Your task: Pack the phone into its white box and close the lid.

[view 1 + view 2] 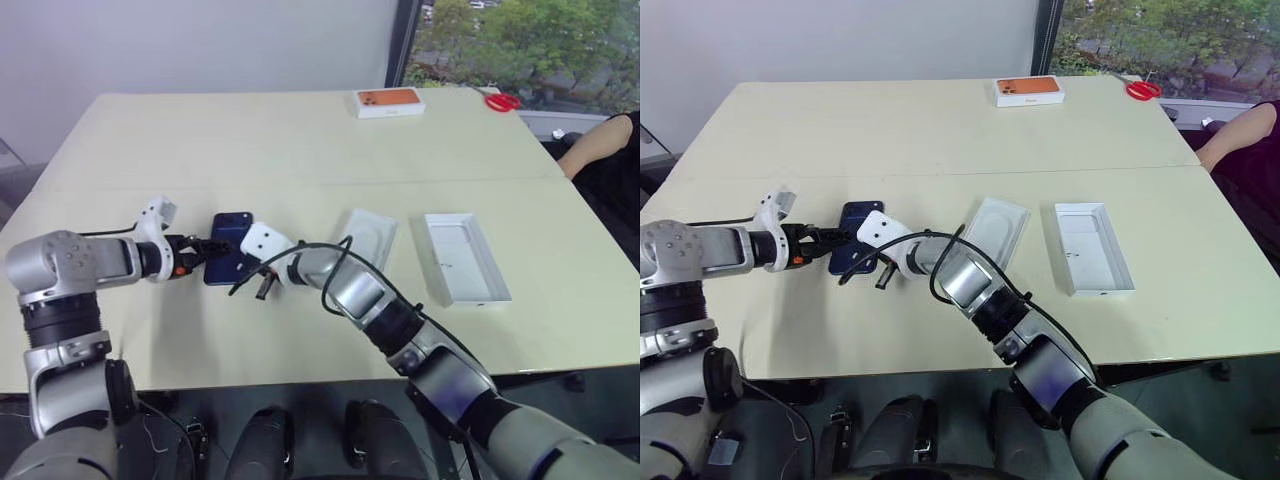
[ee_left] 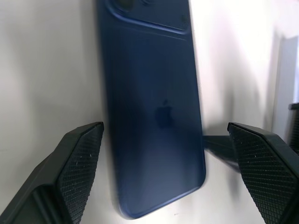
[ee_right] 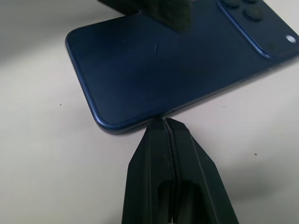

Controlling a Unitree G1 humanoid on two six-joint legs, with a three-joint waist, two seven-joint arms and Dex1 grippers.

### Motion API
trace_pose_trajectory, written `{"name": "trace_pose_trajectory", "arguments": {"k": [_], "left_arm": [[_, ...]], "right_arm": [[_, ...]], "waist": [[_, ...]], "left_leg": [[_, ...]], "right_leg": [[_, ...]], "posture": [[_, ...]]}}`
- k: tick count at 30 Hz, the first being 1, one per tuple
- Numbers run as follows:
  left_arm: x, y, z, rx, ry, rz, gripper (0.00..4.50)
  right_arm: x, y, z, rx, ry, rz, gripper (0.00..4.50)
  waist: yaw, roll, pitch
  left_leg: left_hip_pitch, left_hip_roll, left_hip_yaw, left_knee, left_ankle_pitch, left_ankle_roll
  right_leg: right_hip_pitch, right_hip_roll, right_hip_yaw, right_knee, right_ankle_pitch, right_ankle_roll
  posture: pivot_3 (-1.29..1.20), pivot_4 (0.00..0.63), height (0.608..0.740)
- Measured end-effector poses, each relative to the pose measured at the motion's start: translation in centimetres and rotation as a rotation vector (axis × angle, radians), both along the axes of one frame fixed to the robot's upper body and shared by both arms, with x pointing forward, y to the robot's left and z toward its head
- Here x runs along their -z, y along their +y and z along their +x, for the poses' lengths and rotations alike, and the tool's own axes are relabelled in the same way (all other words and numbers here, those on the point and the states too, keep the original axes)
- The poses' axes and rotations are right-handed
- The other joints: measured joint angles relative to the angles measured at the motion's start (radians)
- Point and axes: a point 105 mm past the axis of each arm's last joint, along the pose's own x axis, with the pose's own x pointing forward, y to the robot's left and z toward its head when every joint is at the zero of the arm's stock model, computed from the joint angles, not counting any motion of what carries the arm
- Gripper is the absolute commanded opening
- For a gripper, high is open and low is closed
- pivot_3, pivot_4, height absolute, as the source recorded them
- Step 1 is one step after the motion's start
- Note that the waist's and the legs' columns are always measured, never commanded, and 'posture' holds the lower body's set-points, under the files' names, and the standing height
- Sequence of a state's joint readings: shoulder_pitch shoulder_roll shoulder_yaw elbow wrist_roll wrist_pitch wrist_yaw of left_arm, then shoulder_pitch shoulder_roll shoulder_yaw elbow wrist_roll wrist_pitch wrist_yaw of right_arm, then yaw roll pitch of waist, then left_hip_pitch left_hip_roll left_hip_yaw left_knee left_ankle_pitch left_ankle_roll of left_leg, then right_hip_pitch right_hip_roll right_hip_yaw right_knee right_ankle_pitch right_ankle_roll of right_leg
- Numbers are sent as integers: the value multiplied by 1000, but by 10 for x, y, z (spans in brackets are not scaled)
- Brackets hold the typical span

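Phone (image 2: 154, 116) flat between wide-apart left jaws, right jaws together at its edge.

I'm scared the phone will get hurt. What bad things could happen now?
The right tool, shut, sits right at the phone's edge, so a push might slide the phone across the table instead of lifting it. The left tool is open around the phone; closing off-centre might twist it or let it slip. The white box lies away past the right arm, so the phone could drop while being carried.
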State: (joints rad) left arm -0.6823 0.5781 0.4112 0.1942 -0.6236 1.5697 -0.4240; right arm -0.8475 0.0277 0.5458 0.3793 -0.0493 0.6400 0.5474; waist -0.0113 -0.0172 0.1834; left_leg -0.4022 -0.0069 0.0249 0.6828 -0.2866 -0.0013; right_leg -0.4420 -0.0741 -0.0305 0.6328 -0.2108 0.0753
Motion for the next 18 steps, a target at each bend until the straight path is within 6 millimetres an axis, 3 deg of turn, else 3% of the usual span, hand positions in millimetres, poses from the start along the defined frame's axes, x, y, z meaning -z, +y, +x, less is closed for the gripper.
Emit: {"name": "trace_pose_trajectory", "arguments": {"k": [18], "left_arm": [[1,-20,-5,56,5,-146,4460]], "right_arm": [[0,-2,0,-13,-3,-4,0]], "waist": [[-6,0,0]], "left_leg": [[0,-2,-1,-1,0,-1]], "right_leg": [[0,-3,-1,0,0,0]], "posture": [[0,150,740]]}}
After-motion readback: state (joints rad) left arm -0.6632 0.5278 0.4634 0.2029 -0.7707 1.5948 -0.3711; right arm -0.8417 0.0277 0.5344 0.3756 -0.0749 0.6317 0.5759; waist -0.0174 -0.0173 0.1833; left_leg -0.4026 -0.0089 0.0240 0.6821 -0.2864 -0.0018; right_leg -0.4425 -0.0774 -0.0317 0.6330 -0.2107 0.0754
